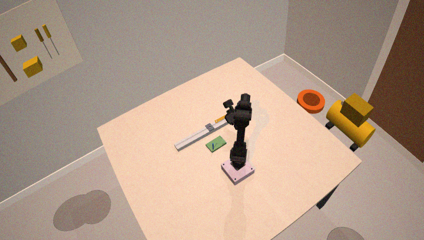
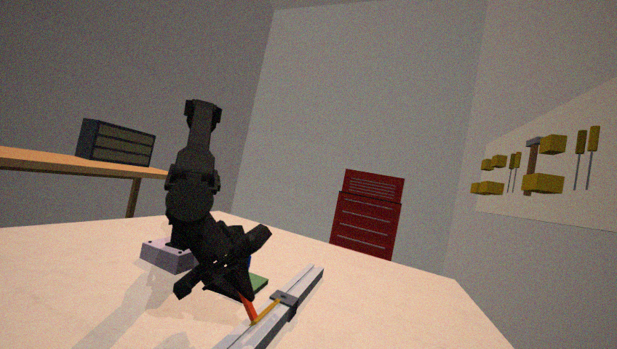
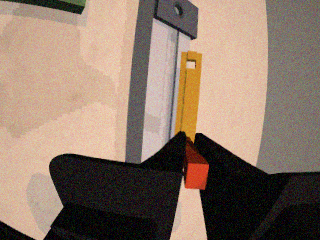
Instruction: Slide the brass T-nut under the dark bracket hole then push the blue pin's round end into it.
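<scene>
Your gripper [image 1: 228, 119] [image 2: 251, 298] [image 3: 188, 138] has its jaws nearly together, pinched on the orange handle [image 2: 248, 307] [image 3: 196, 172] of the brass T-nut [image 1: 220, 119] [image 2: 265, 311] [image 3: 190, 100]. In the wrist view you see the handle's square end standing up between the two dark fingers, and the long, flat nut reaching out beyond them, with a small rectangular opening near its far end.

The nut lies lengthwise along the aluminum rail [image 1: 190, 140] [image 2: 309, 281] [image 3: 159, 85]. From the wrist it overlaps one edge of the rail, beside the slot; you cannot tell whether it touches the metal. The handle leans in the exterior view, running from the fingertips down to the nut's near end.

The dark bracket [image 1: 209, 127] [image 2: 283, 297] [image 3: 177, 16] sits across the rail with its round hole facing up, and the nut points toward it. You have the green tray [image 1: 216, 143] [image 2: 259, 282] [image 3: 55, 4] on the table [image 1: 166, 190] [image 2: 389, 311] [image 3: 75, 120], on the robot base's side of the rail, apart from it. The blue pin [image 1: 213, 146] [image 2: 249, 261] stands upright at the tray; the arm [image 1: 241, 133] [image 2: 189, 201] hides most of it in the exterior view.
</scene>
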